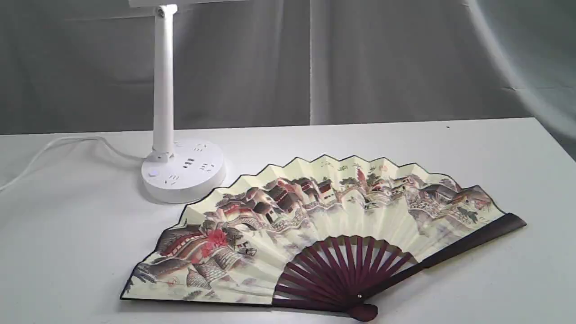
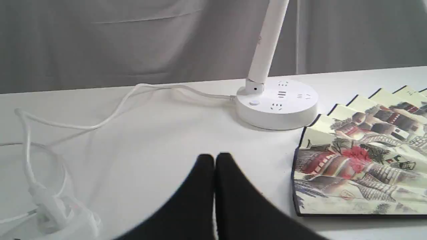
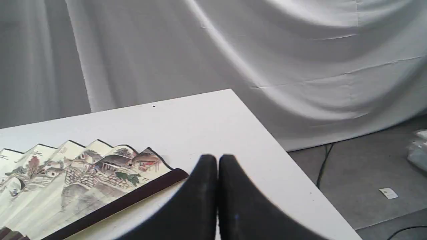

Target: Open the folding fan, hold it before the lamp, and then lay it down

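The folding fan [image 1: 315, 225] lies spread wide open and flat on the white table [image 1: 495, 148], its painted cream leaf up and its maroon ribs meeting at the pivot near the front edge. The white lamp [image 1: 182, 168] stands behind the fan's left end, its slim post rising out of the picture. Neither gripper appears in the exterior view. My left gripper [image 2: 215, 159] is shut and empty, hovering left of the fan [image 2: 360, 156] and in front of the lamp [image 2: 277, 103]. My right gripper [image 3: 217, 160] is shut and empty beside the fan's maroon guard [image 3: 123, 201].
The lamp's white cord [image 2: 100, 120] trails across the table to a coiled plug [image 2: 56, 210]. Grey cloth hangs behind the table. In the right wrist view the table's edge [image 3: 300, 186] drops to a grey floor with cables.
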{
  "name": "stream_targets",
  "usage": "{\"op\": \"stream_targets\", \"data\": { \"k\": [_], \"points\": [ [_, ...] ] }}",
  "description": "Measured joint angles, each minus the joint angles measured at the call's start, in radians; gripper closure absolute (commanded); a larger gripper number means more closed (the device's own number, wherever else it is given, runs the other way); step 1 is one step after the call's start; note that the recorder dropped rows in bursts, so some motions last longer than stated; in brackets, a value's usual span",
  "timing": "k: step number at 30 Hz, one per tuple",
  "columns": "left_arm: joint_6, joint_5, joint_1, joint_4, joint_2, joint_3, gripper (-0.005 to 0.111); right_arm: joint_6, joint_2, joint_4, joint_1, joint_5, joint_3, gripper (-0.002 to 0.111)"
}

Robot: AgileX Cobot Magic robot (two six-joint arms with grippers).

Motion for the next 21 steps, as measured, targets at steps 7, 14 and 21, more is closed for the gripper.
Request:
{"op": "stream_targets", "data": {
  "k": [7,14,21],
  "points": [
    [-0.001,-0.007,0.0,-0.138,0.0,0.0,0.107,0.0,0.0,-0.002,0.0,0.0,0.0,0.108],
    [-0.003,-0.008,0.0,-0.155,0.0,0.0,0.107,0.001,0.0,-0.004,0.0,0.0,0.0,0.108],
    [-0.003,-0.008,0.0,-0.155,0.0,0.0,0.107,0.001,0.0,-0.005,0.0,0.0,0.0,0.108]
  ]
}}
